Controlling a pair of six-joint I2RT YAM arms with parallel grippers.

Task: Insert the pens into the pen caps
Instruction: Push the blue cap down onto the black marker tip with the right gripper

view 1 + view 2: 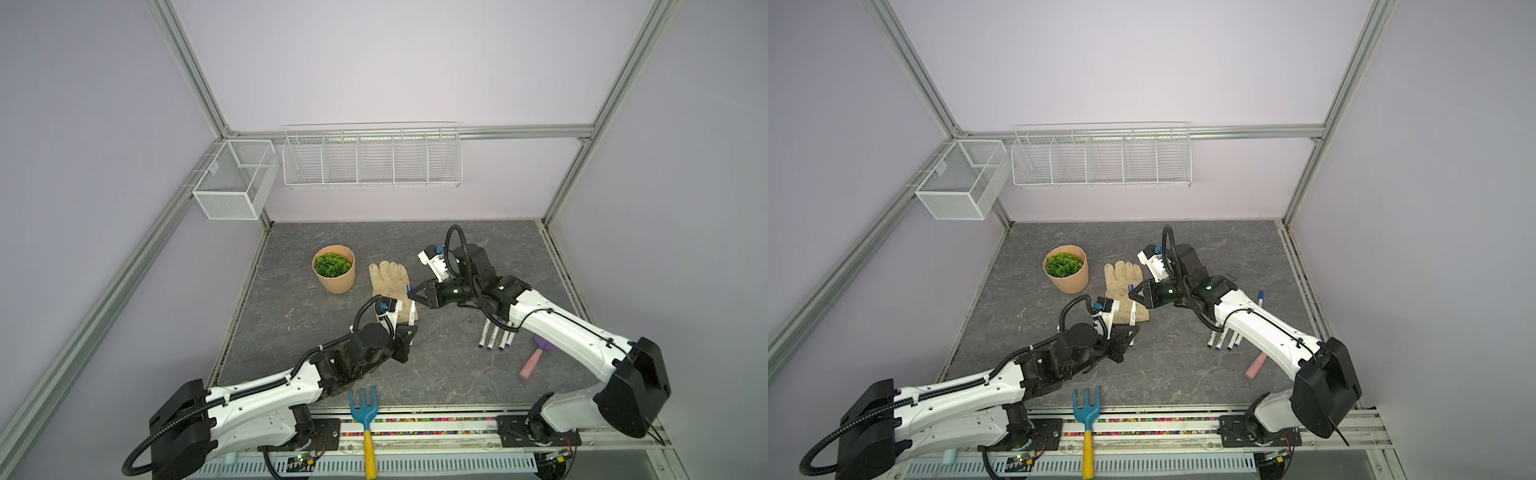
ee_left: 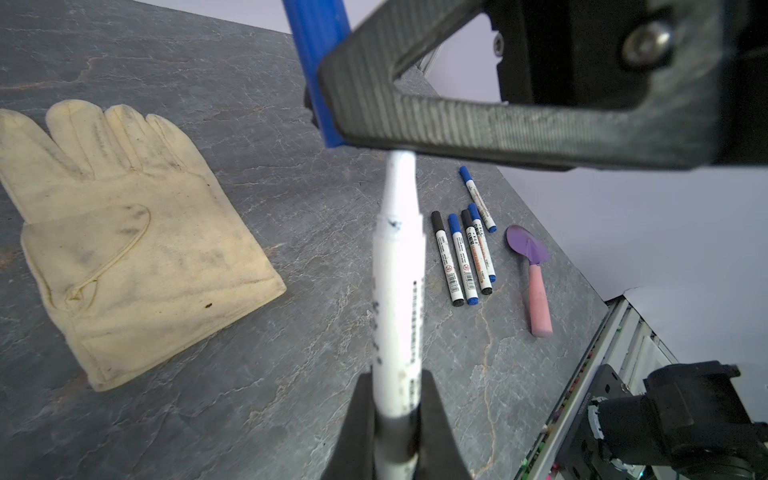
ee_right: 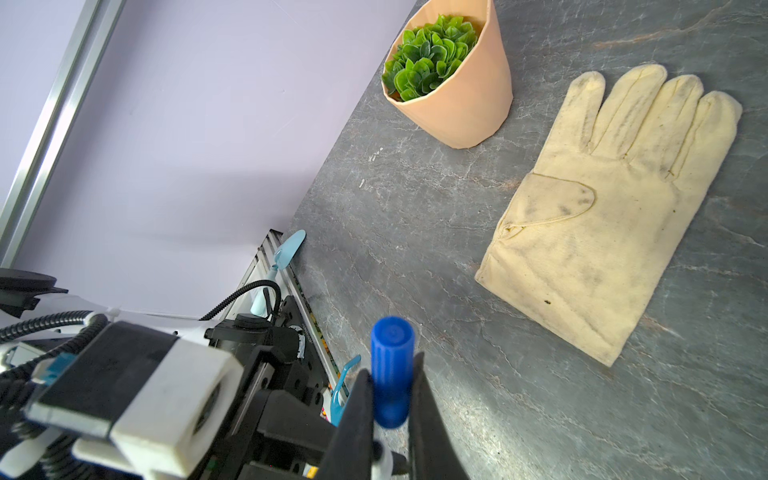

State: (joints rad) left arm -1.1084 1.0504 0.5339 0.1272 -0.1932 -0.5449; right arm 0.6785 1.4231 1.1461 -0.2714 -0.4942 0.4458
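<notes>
Pinching an uncapped white marker pen [image 2: 399,266] by its rear end with the left gripper [image 2: 397,382], tip close to a blue pen cap [image 3: 392,349] squeezed in the right gripper [image 3: 392,370]. Meeting mid-frame in both top views, over a cream glove [image 1: 388,278]. Right of centre, beside a purple trowel [image 2: 528,249]: five capped pens [image 2: 467,253].
</notes>
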